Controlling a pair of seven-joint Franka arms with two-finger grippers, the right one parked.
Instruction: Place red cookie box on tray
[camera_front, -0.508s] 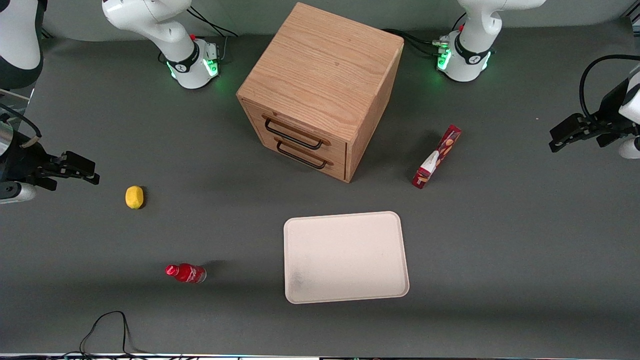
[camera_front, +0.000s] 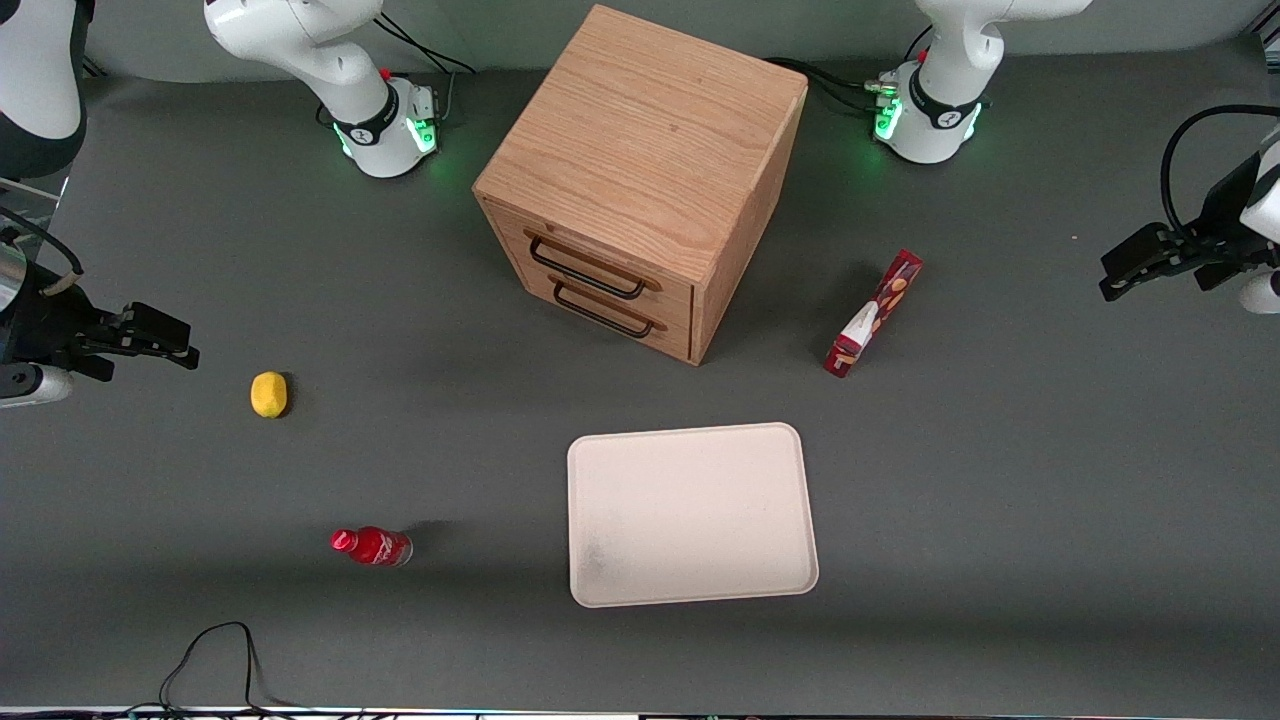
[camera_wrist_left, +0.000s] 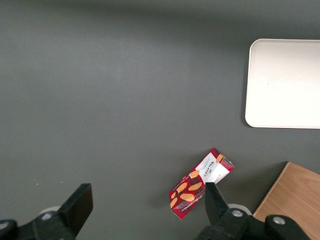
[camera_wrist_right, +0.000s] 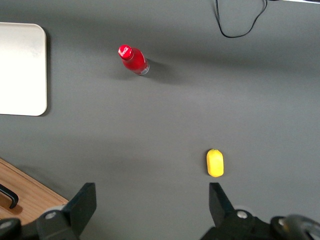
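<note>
Closest to the front camera is a black cable (camera_front: 215, 655) curled on the gray table (camera_front: 1000, 500). A bit farther in stands a small red bottle (camera_front: 371, 546), toward the parked arm's end of the table. The tray (camera_front: 690, 513) lies flat near the middle of the table. Nothing is on the tray. It is pale and has round corners.

Farther from the camera than the bottle sits a little yellow lemon (camera_front: 268, 393), also toward the parked arm's end.

The red cookie box (camera_front: 874, 312) lies on the table, farther from the camera than the tray and not touching it. It is a long, thin box, and it lies slanted. It is near the side of the wooden drawer cabinet (camera_front: 640, 180), with a gap of table between them. The cabinet has two drawers with dark handles, and both drawers are shut.

The gripper (camera_front: 1125, 274) hangs in the air at the working arm's end of the table, well apart from the red cookie box. Its two fingers (camera_wrist_left: 80, 202) are spread wide and hold nothing. In the left wrist view the red cookie box (camera_wrist_left: 201, 183) shows down on the table close to one finger tip, but the gripper is up high and does not touch it. The tray (camera_wrist_left: 282, 82) and a corner of the cabinet (camera_wrist_left: 292, 200) show there too.
</note>
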